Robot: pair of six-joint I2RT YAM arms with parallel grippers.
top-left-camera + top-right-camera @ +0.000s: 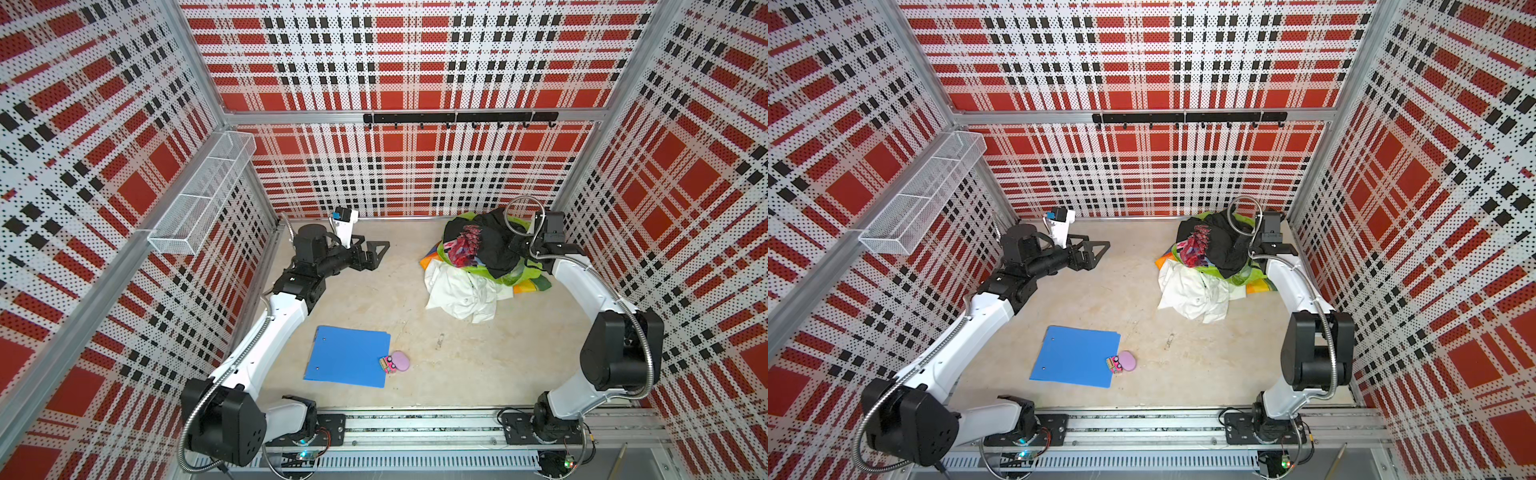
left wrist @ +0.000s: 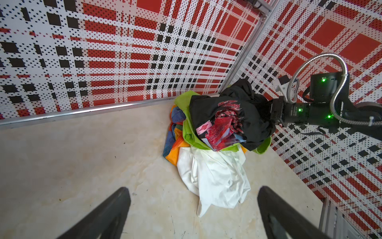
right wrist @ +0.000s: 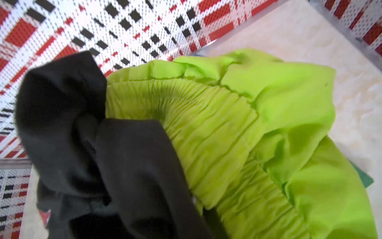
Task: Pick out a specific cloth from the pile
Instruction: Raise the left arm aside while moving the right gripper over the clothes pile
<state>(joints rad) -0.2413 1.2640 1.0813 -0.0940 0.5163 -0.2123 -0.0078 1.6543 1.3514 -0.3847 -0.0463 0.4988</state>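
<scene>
1. Pile (image 2: pixel 215 132) shows from the side only in the left wrist view, with the right claw (image 2: pixel 269 117) pushed into the black garment (image 2: pixel 250 111) on top. The right wrist view shows just that garment and green fabric (image 3: pixel 268 115) pressed close, with the claw's tips hidden.
2. Only the top views show the folder (image 1: pixel 347 357) and a pink item (image 1: pixel 398 361), well apart from both claws.
3. The garment's print is red and pink; any lettering is too small to read.
4. Left claw (image 1: pixel 372 252) is released, fingers wide. Its arm lies low, pointing at the pile from well apart.
5. Right arm arches up to the pile's right side. I cannot tell whether its claw is clenched on the garment.
6. Cloth (image 1: pixel 461 293), white and crumpled, lies at the pile's foot, below the right claw, untouched.
</scene>
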